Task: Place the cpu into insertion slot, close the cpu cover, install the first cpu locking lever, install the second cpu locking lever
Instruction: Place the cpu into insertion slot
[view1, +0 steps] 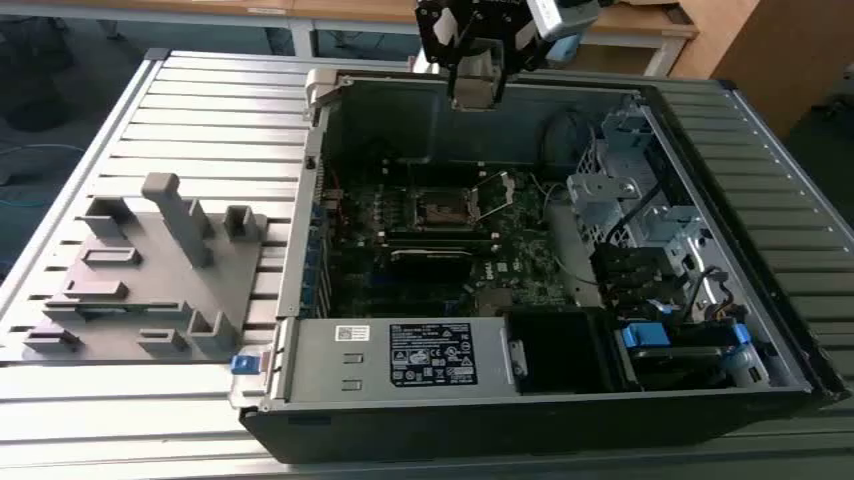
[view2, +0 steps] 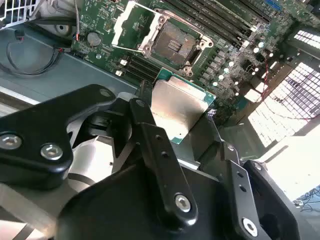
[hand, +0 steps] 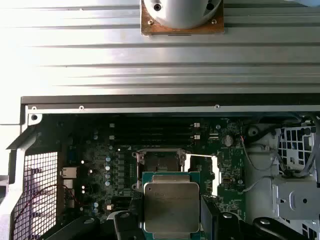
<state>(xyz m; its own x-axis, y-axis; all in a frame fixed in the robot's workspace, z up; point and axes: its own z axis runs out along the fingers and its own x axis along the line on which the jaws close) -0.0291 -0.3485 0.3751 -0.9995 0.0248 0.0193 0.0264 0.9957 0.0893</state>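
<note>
Claw (view1: 477, 95): clenched on the cpu (hand: 171, 205), above the open computer case (view1: 400, 125).
Cpu: held flat, apart from the insertion slot (hand: 159, 161).
Cpu cover (view2: 131, 25): swung up beside the uncovered slot.
Case: lies on the slatted surface (view1: 214, 120), holding the motherboard (view1: 521, 270).

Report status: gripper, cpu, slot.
Gripper shut on cpu, above the motherboard. Insertion slot empty, cpu cover flipped open. Nothing seen blocking the slot.

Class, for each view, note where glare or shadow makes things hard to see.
First wrist view: the ribbed table is washed out by glare. Second wrist view: the grille blows out white, and the cpu top shines. Exterior view: the case interior sits in shade.
</note>
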